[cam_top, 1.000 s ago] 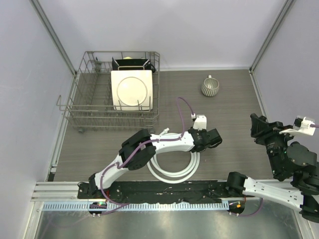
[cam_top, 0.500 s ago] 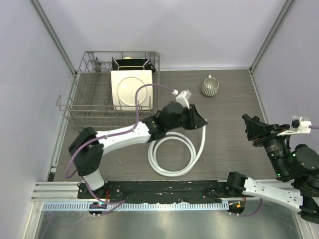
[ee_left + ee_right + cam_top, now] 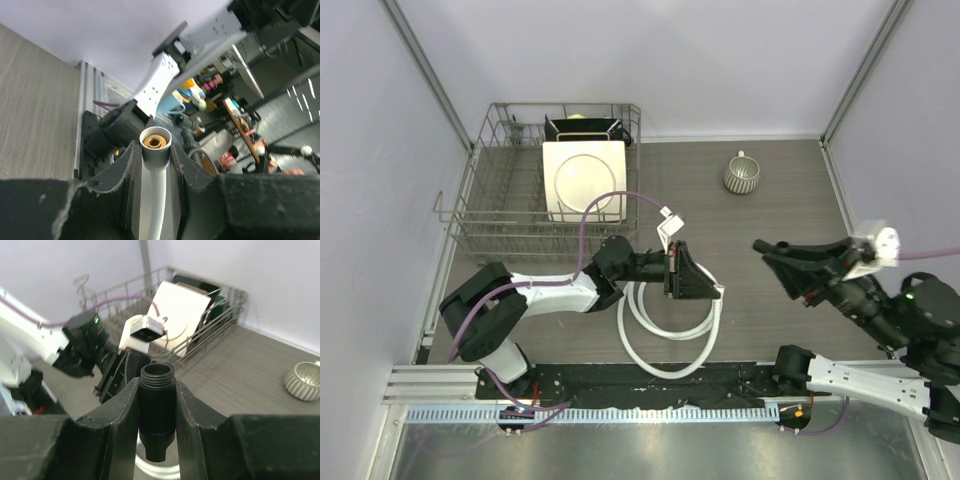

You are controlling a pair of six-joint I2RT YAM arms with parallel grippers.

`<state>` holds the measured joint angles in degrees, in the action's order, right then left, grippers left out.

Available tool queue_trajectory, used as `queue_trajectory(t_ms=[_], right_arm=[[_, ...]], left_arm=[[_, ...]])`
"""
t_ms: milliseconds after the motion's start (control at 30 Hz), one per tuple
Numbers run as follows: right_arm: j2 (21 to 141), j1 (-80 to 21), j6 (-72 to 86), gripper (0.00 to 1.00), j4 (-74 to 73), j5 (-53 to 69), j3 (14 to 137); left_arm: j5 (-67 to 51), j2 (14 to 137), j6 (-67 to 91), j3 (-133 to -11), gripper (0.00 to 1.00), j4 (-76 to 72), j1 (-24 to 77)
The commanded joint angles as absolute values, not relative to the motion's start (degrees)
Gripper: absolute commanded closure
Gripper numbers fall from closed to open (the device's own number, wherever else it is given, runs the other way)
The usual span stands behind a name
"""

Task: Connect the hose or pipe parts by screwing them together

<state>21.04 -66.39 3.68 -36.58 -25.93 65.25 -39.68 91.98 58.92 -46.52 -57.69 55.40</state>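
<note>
Left gripper [image 3: 155,150] pinches the white hose [image 3: 670,372] at its rigid end connector [image 3: 155,141]. At 3 o'clock, well apart, right gripper [image 3: 157,385] clamps the black fitting [image 3: 157,405]. The light, limp hose, coiled at 6 o'clock, probably drags; best held at its stiff ends.

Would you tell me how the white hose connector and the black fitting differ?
The connector is white; the fitting is black. The connector has a brass-coloured insert in its mouth; the fitting has outer threads at its open end. Both are clamped: the connector in the left end effector, the fitting in the right end effector.
</note>
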Motion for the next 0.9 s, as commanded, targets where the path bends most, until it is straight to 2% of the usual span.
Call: queue_trajectory(t_ms=[0, 67, 200, 367, 433, 500, 533, 633, 700, 800, 833, 867], right_arm=[[29.3, -66.8, -3.6, 0.99, -39.7, -10.6, 69.0], [32.8, -66.8, -7.0, 0.99, -42.7, -7.4, 70.3], [38.3, -66.8, -15.5, 0.99, -50.0, 6.8, 73.6], [42.3, -66.7, -24.1, 0.99, -57.9, 14.5, 76.9], [44.3, -66.8, -25.6, 0.99, -59.1, 15.0, 78.5], [45.7, -66.7, -24.1, 0.99, -56.5, 10.0, 78.2], [45.6, -66.7, -23.0, 0.99, -54.9, 7.6, 77.7], [43.0, -66.7, -15.5, 0.99, -44.2, -4.8, 74.3], [40.0, -66.7, -11.2, 0.99, -34.5, -13.7, 69.8], [34.8, -66.7, -7.7, 0.99, -28.6, -20.5, 64.8], [33.4, -66.7, -6.1, 0.99, -27.8, -22.6, 63.7], [31.0, -66.7, -5.0, 0.99, -26.5, -24.7, 62.8]], left_arm=[[-53.2, 88.8, 57.3, -43.3, 1.0, -80.5, 53.8], [-56.1, 88.6, 52.2, -41.1, 1.0, -82.5, 53.9], [-62.9, 88.0, 49.9, -36.9, 1.0, -88.1, 53.8], [-66.0, 83.2, 42.1, -33.7, 1.0, -76.6, 53.8], [-63.8, 80.9, 36.8, -33.2, 1.0, -71.7, 53.6], [-57.0, 78.9, 32.5, -31.4, 1.0, -65.2, 53.7], [-50.2, 77.8, 32.5, -30.3, 1.0, -65.9, 53.7], [-39.3, 75.7, 34.4, -26.5, 1.0, -74.5, 53.6], [-36.0, 75.5, 35.8, -27.7, 1.0, -72.7, 53.6], [-31.7, 76.0, 35.9, -35.6, 1.0, -53.9, 54.0], [-30.2, 77.0, 35.5, -38.4, 0.98, -42.7, 54.3], [-30.3, 80.2, 32.3, -43.8, 0.88, -38.3, 55.0]])
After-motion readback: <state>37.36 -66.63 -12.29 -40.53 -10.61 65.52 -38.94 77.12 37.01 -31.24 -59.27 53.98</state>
